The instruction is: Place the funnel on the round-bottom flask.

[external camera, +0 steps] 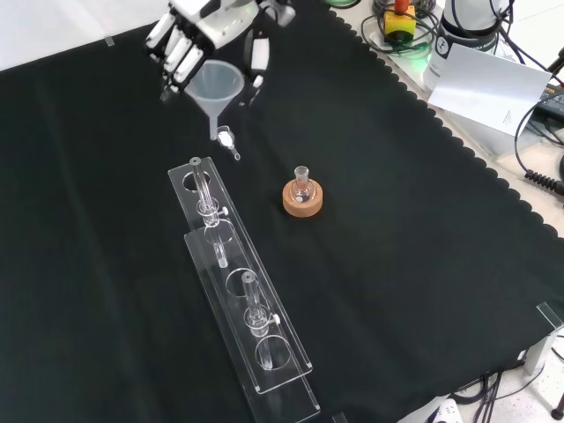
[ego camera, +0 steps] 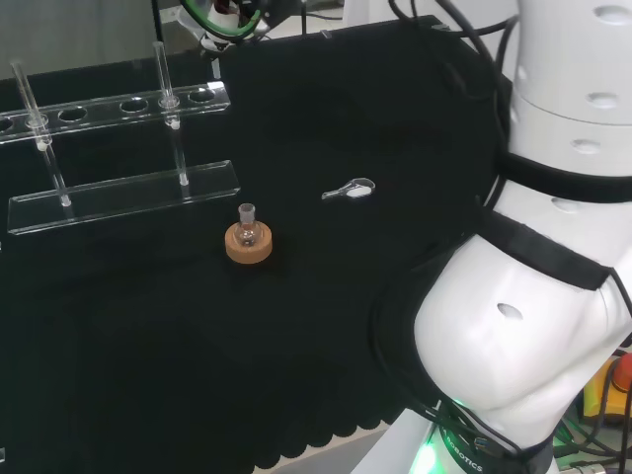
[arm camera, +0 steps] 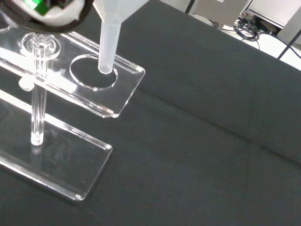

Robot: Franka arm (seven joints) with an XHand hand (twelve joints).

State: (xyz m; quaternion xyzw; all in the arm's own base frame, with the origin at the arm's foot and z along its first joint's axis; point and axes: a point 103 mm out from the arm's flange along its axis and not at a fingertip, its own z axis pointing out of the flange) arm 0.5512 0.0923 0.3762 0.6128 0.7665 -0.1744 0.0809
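Hand fingers curled round translucent white plastic funnel at cone rim; light, stiff, slippery. Small glass round-bottom flask fragile.

A funnel is held by the hand at upper left; the round-bottom flask is seated mid-frame.

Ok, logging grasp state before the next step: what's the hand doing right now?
Hand: shut on the funnel, held above the cloth.
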